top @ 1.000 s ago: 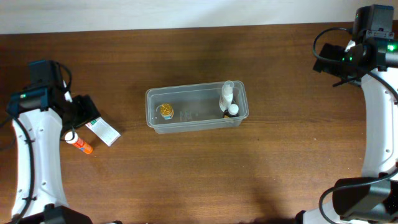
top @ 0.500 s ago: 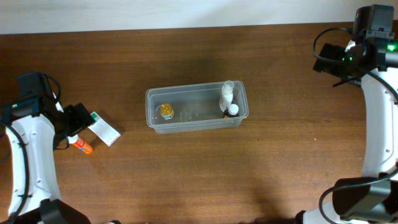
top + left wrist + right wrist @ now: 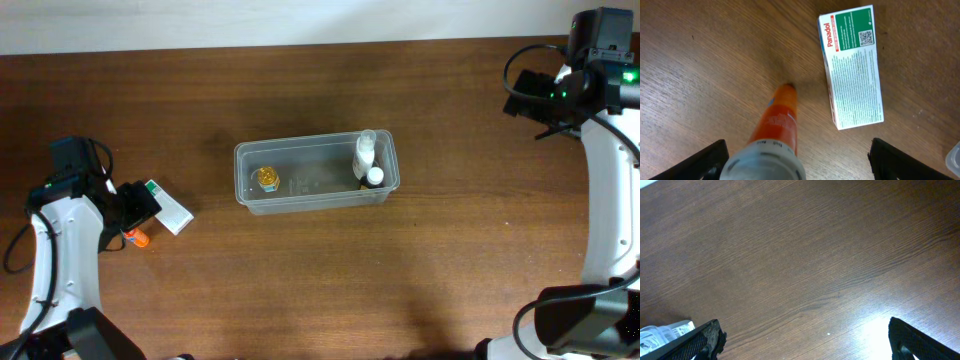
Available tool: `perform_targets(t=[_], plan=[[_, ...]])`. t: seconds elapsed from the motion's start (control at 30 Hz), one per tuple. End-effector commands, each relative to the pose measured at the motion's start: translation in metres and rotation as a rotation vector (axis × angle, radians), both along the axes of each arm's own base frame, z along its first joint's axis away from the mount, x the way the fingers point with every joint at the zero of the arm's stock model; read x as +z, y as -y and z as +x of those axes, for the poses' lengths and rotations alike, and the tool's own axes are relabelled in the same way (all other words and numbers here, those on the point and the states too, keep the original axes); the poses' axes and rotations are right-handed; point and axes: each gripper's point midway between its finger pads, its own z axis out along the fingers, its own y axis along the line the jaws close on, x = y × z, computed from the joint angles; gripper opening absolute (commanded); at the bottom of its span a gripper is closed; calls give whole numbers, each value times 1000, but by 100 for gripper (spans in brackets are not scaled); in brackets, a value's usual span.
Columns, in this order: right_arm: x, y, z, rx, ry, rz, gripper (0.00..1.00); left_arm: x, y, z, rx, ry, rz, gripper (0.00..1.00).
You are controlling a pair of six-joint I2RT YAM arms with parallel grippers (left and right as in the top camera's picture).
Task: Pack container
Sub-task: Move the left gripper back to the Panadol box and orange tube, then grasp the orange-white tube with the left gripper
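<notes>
The clear plastic container point(image 3: 300, 199) sits mid-table. It holds a yellow-capped item point(image 3: 266, 178), a white bottle point(image 3: 365, 150) and a dark bottle with a white cap point(image 3: 374, 177). My left gripper point(image 3: 132, 212) is open at the left, over an orange tube with a white cap point(image 3: 140, 239). In the left wrist view the tube point(image 3: 779, 122) lies between the spread fingers point(image 3: 800, 167), untouched. A white and green Panadol box point(image 3: 852, 65) lies beside it, and shows from overhead point(image 3: 168, 207). My right gripper point(image 3: 535, 98) is open and empty at the far right back.
The container's rim shows at the lower right edge of the left wrist view point(image 3: 955, 162). The right wrist view shows bare wood between the fingers point(image 3: 805, 340) and a clear plastic corner at the lower left point(image 3: 662, 332).
My left arm has swung toward me and brought its gripper over the orange tube, which now lies partly under it. The box, container and right arm have not moved.
</notes>
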Motion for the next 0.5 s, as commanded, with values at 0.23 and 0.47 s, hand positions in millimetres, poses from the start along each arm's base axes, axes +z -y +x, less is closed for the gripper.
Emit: perform_targets(t=[0.23, 0.47], plan=[[7, 3, -1, -18, 18, -5, 98, 8, -6, 12, 8, 77, 21, 82], [7, 3, -1, -18, 18, -5, 98, 9, -10, 10, 15, 65, 44, 81]])
